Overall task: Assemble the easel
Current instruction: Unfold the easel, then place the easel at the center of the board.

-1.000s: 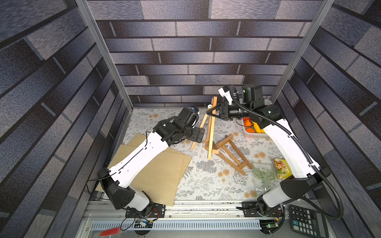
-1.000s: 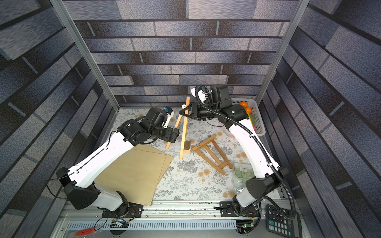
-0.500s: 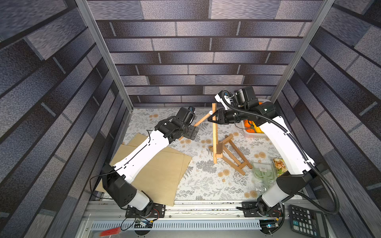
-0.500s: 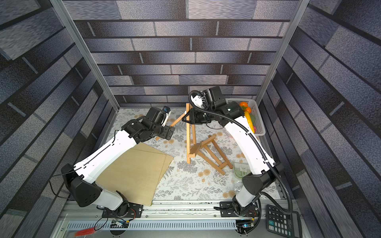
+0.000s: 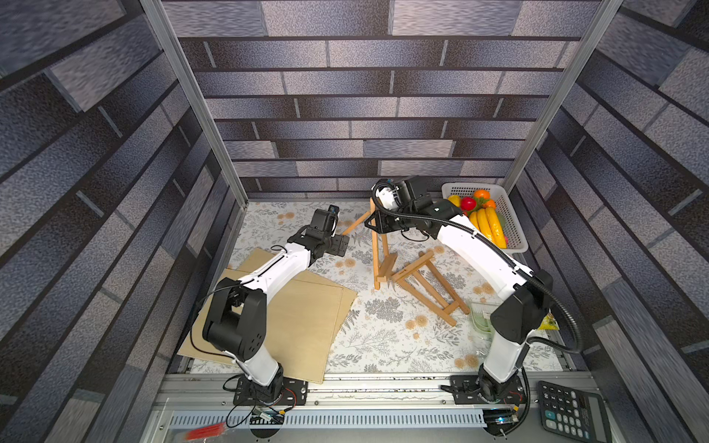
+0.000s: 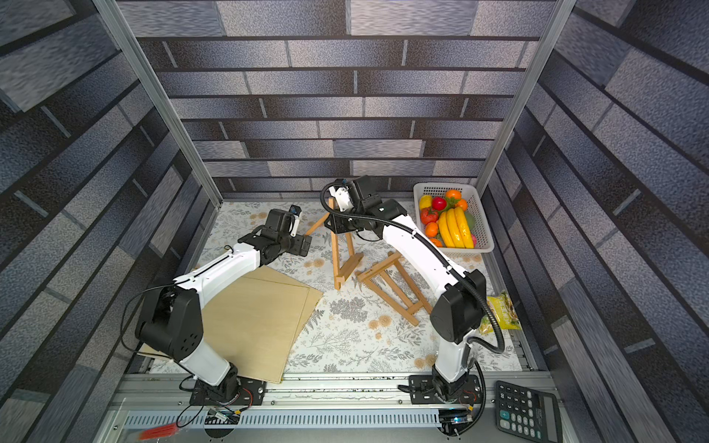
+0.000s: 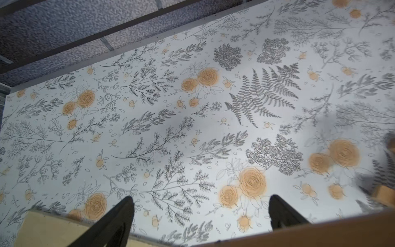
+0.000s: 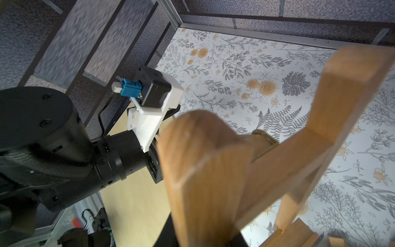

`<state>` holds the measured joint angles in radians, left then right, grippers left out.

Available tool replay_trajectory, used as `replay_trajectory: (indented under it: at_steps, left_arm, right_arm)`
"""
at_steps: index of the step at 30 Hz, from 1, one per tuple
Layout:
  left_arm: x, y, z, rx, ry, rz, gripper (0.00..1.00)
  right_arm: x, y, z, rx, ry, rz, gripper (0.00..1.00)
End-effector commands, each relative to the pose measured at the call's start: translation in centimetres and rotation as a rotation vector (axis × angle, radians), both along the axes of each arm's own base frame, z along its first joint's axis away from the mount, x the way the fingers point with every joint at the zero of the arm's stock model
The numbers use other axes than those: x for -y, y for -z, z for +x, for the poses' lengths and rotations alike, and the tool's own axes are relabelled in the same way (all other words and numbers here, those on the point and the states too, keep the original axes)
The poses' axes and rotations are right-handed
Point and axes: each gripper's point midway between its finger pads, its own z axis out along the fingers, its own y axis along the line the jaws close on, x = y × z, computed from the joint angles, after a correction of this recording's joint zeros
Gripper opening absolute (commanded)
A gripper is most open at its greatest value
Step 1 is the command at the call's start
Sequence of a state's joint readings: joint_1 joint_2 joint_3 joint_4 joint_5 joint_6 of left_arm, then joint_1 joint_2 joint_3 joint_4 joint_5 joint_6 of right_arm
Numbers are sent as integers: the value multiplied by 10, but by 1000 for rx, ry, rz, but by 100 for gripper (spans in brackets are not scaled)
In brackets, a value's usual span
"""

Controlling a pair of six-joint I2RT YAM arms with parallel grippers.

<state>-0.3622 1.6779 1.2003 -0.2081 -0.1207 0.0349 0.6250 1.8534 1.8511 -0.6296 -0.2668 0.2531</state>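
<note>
A wooden easel frame (image 5: 375, 249) is held upright over the floral table in both top views, its thin rear leg (image 5: 355, 225) sticking out to the left. My right gripper (image 5: 378, 222) is shut on the easel's top; in the right wrist view the easel's wood (image 8: 209, 171) fills the space between the jaws of the right gripper (image 8: 203, 237). A second wooden frame (image 5: 426, 284) lies flat on the table to the right of the upright easel frame (image 6: 336, 257). My left gripper (image 5: 342, 245) hovers left of the leg, open and empty, with both fingers (image 7: 119, 218) spread over bare tabletop.
Flat plywood boards (image 5: 307, 314) lie under the left arm. A white basket (image 5: 516, 237) of fruit sits at the back right. Snack packets (image 6: 502, 310) and a green container (image 5: 481, 318) lie by the right arm's base. A calculator (image 5: 568, 410) rests at the front right.
The right gripper has carried the easel frame leftward and turned it more upright, its rear leg swinging out to the left. The left gripper has drawn back from the leg, away to the left.
</note>
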Motion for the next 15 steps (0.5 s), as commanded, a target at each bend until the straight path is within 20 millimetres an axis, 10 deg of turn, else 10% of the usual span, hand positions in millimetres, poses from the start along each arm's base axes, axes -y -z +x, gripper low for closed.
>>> replay_trajectory:
  at_steps: [1,15]
  left_arm:
    - [-1,2,36,111,1,-26,100]
    - [1,72,68,-10,-7,-54,100]
  right_arm:
    - [-11,21,21,37,29,-34,0]
    - [-35,92,64,86,44,-168,0]
